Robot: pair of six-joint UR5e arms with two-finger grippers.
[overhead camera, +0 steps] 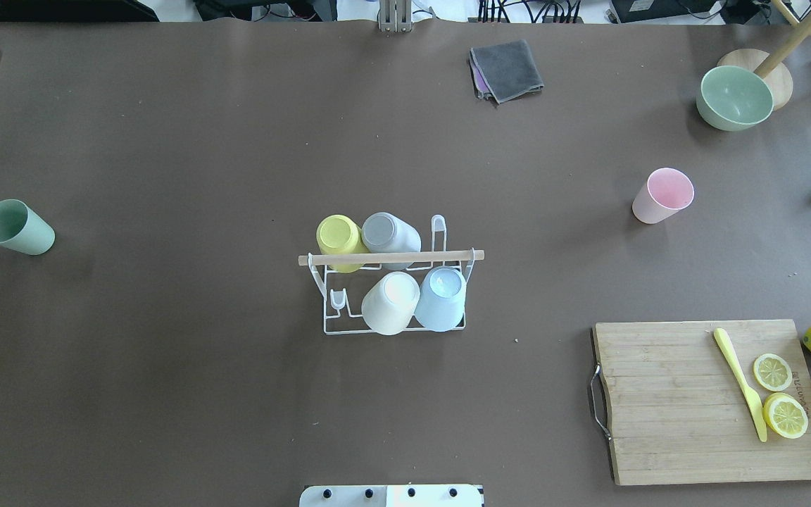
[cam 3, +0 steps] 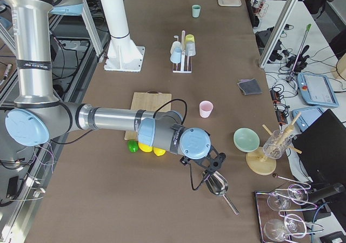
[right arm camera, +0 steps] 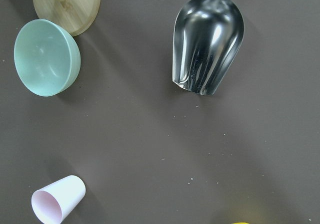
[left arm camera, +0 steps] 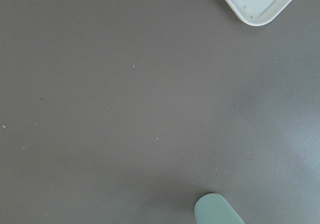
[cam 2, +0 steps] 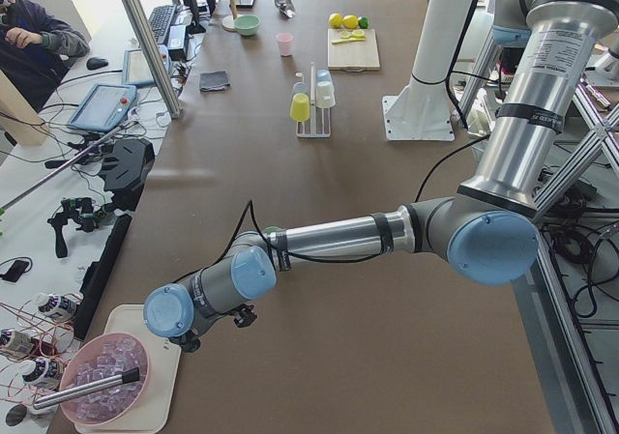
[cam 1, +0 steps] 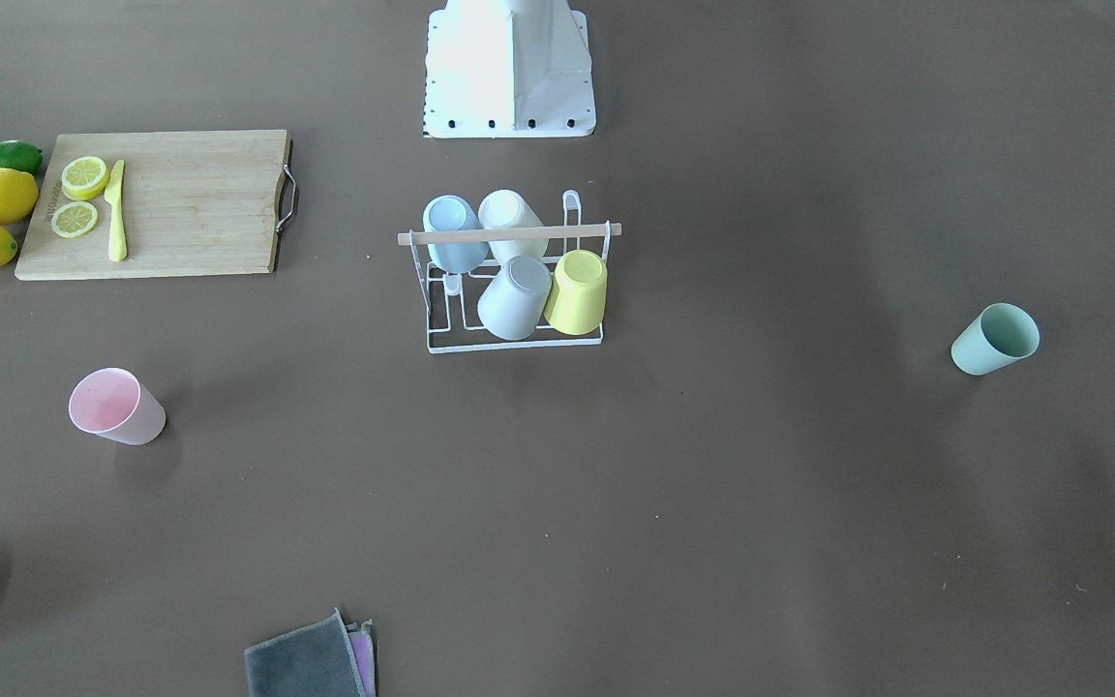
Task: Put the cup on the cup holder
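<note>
- The table is broad, and my two arms hang out over its opposite ends.
- The cup holder stands mid-table with four cups on it and two prongs free.
- The green cup sits well apart on my left and the pink cup on my right. I judge the reach-and-grasp step not yet begun.
- My left gripper and right gripper are both spread. Next I must line one up over a cup.
</note>
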